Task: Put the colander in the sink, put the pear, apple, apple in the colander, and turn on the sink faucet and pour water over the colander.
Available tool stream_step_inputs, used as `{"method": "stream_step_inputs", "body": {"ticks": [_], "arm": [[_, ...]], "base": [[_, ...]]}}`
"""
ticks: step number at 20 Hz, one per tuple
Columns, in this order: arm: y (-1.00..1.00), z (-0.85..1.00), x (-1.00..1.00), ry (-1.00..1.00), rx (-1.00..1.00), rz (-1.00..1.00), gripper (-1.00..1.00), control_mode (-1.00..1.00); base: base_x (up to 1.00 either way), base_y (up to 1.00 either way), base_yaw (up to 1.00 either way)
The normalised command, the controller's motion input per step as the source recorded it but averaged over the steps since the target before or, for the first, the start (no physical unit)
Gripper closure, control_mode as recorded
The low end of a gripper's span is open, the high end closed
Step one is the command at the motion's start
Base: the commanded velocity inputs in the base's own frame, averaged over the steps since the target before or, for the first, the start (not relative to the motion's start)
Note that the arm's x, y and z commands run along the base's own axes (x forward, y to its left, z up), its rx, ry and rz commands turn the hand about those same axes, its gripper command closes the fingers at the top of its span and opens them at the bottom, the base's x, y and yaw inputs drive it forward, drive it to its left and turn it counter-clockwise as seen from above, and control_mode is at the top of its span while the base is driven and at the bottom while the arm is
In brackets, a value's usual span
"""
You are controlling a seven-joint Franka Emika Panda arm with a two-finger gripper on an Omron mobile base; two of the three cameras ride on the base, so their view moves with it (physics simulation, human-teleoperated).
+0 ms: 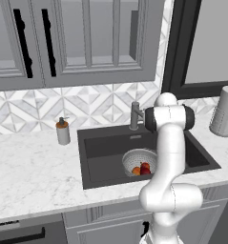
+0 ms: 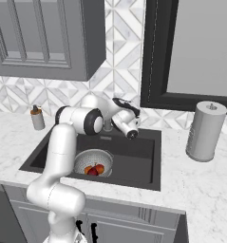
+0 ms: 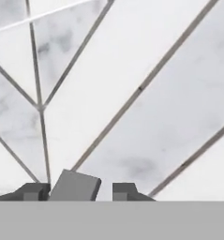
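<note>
A white marble counter (image 1: 34,167) runs under grey cabinets (image 1: 72,43) and a diamond-patterned tile backsplash (image 1: 29,107), and the dark sink (image 1: 106,147) set into that counter is the thing to steer by. Inside the sink, toward its front, sits the colander (image 1: 137,159), upright on the basin floor, and in it lie the two orange-red apples (image 2: 99,168) with the darker pear (image 1: 145,170) touching them. At the sink's back edge stands the sink faucet (image 1: 134,116), a short grey post. Left of the sink a soap dispenser (image 1: 63,131) stands on the counter; right of it, a roll of paper towels (image 2: 205,131) stands below a dark-framed window (image 2: 191,52). The white arm reaches up over the sink's back edge, and the gripper (image 3: 83,191) is right at the faucet, facing the tiles; a grey block, seemingly the faucet's handle, sits between its fingertips (image 3: 124,190), which stand open, with a gap between it and the right one.
</note>
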Motion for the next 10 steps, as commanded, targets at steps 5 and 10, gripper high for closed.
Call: {"method": "stream_step_inputs", "body": {"ticks": [5,10], "arm": [[-1.00,-0.18,0.14,0.01,0.00,-0.06,1.00,-1.00],[-1.00,-0.18,0.13,0.03,0.00,-0.04,1.00,-1.00]], "base": [[0.00,0.00,0.00],[0.00,0.00,0.00]]}}
